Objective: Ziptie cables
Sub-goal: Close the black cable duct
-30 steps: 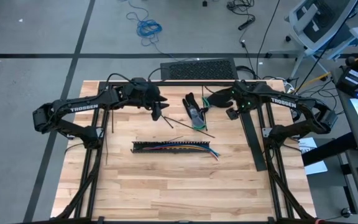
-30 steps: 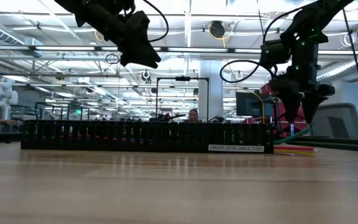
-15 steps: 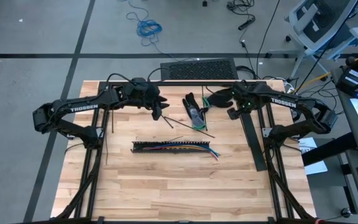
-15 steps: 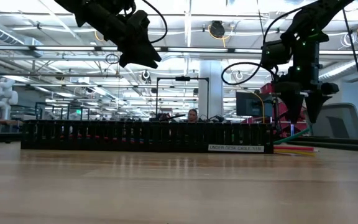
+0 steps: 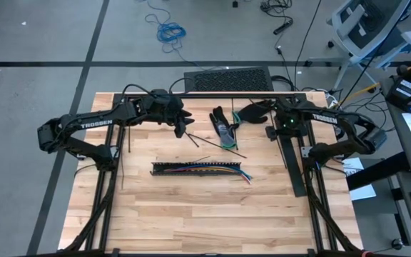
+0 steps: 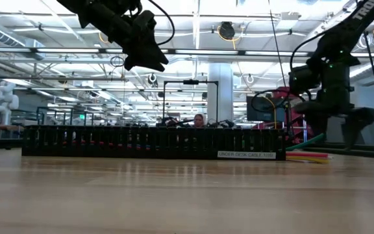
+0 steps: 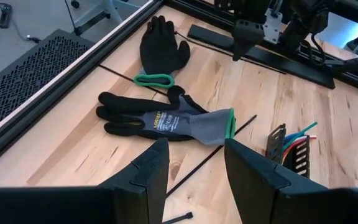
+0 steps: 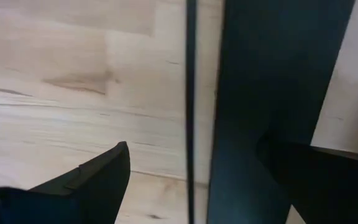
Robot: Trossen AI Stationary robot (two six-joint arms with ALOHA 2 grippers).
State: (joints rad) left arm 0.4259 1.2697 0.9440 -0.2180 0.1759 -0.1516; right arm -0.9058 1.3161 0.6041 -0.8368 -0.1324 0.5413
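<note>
The cables (image 5: 204,169) lie in a black slotted rail (image 5: 200,170) at the table's middle, and their coloured ends (image 6: 307,155) stick out of its right end. Thin dark zipties (image 5: 220,145) lie flat on the wood between the rail and two black gloves (image 5: 223,125). Another thin strip (image 8: 191,93) lies beside a long black bar (image 5: 291,160). My left gripper (image 5: 184,127) hangs open above the table left of the gloves, with nothing between its fingers (image 7: 148,177). My right gripper (image 5: 273,132) points down, open, low over the bar and that strip, its fingers standing on either side of the strip.
The long black bar (image 8: 272,74) runs from far to near along the table's right side. A dark perforated panel (image 5: 227,80) stands at the far edge. Bare wood lies on the near side of the rail (image 6: 151,143).
My right gripper has gone down and toward the table's right edge, coming low over the long black bar, and has rolled a little. It stays open. My left gripper has kept still.
</note>
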